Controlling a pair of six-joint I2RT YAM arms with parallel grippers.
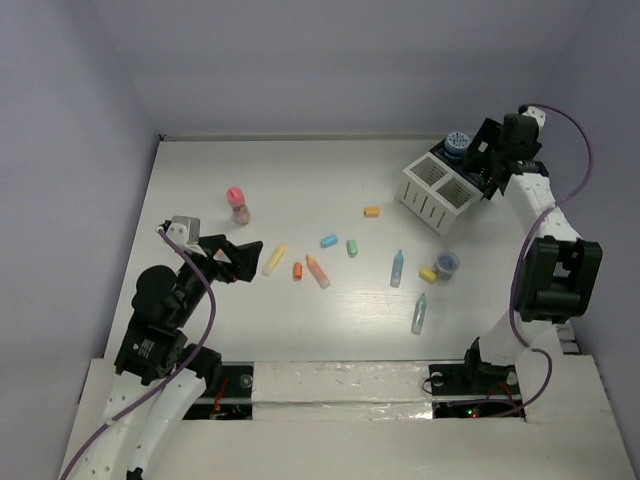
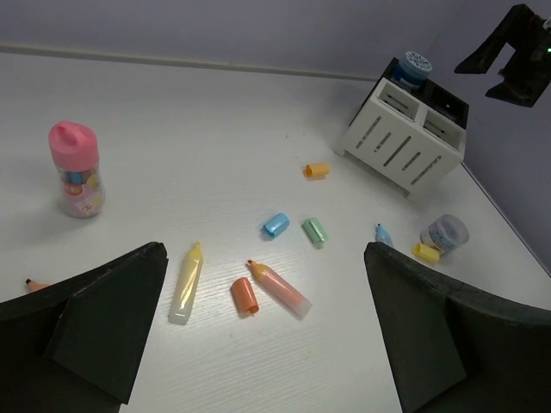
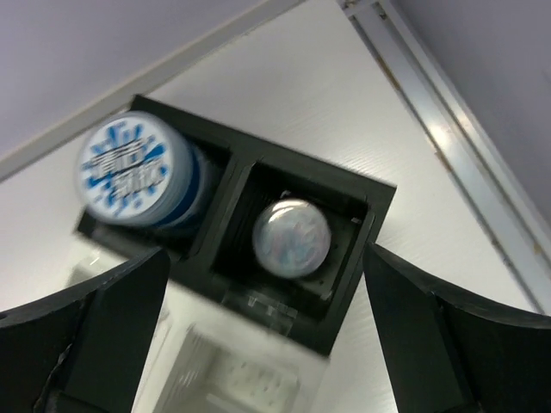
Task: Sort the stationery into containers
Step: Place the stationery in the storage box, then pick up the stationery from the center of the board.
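The right claw (image 1: 487, 160) hung wide open over the black tray section (image 3: 366, 215). It held nothing. A small grey cup (image 3: 291, 237) sat in the compartment straight below it, with a blue-patterned pot (image 3: 131, 172) in the compartment beside that.

The left claw (image 1: 248, 260) was just as wide and empty. Seen from above, the yellow stick (image 1: 274, 258) lay just beside it at three o'clock, long axis running one to seven. The left arm was far nearer to it, but I'd guess the next pick fell to the right one.

The print on the pot's lid was too blurred to read, and so was the label on the pink-capped bottle (image 2: 74, 168).
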